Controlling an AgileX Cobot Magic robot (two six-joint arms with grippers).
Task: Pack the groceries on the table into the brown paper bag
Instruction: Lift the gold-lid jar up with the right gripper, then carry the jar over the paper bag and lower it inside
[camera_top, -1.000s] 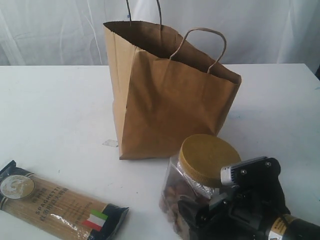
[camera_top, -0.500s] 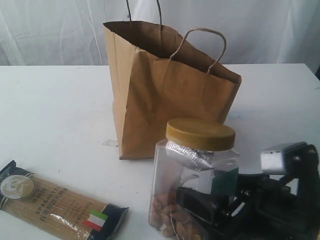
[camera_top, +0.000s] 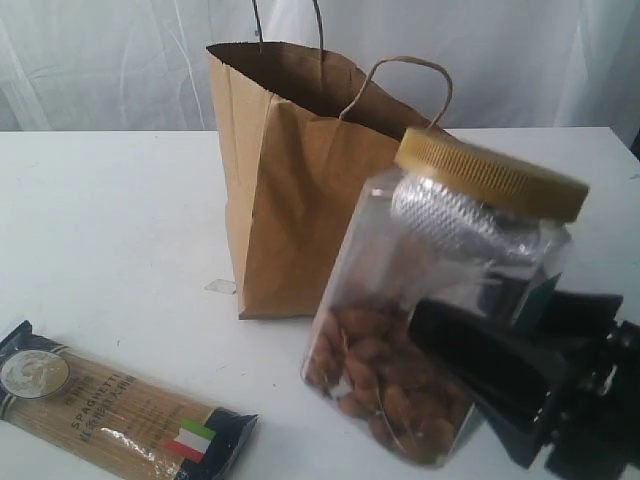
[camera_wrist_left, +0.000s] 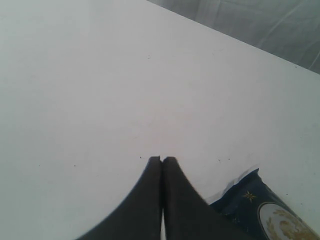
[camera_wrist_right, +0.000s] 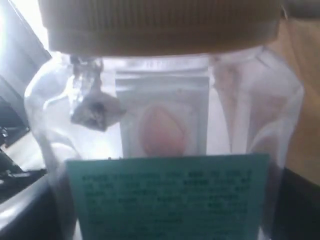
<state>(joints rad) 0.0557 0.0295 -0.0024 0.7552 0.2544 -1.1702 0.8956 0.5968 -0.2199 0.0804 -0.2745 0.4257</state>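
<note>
The clear jar with mustard lid (camera_top: 440, 300), part-filled with nuts, was held in the right gripper (camera_top: 495, 335), whose jaws were spread wide around the jar's lower body. The jar appeared to be lifted off the bench (camera_top: 100, 220) at near right. Its long axis was tilted, with the lid leaning up and to the right. The brown paper bag (camera_top: 300, 220) was stood upright, mouth open, beyond and to the left of the jar, so the coming move was judged to run up and far-left over the near rim. The near handle (camera_top: 400, 85) was noted as a possible snag. The tilt was judged to need correcting before any release. The left gripper (camera_wrist_left: 161, 165) was seen closed and empty, over bare bench just beside one end of the spaghetti pack (camera_top: 120, 405). The pack lay flat at near left, well apart from the bag.
</note>
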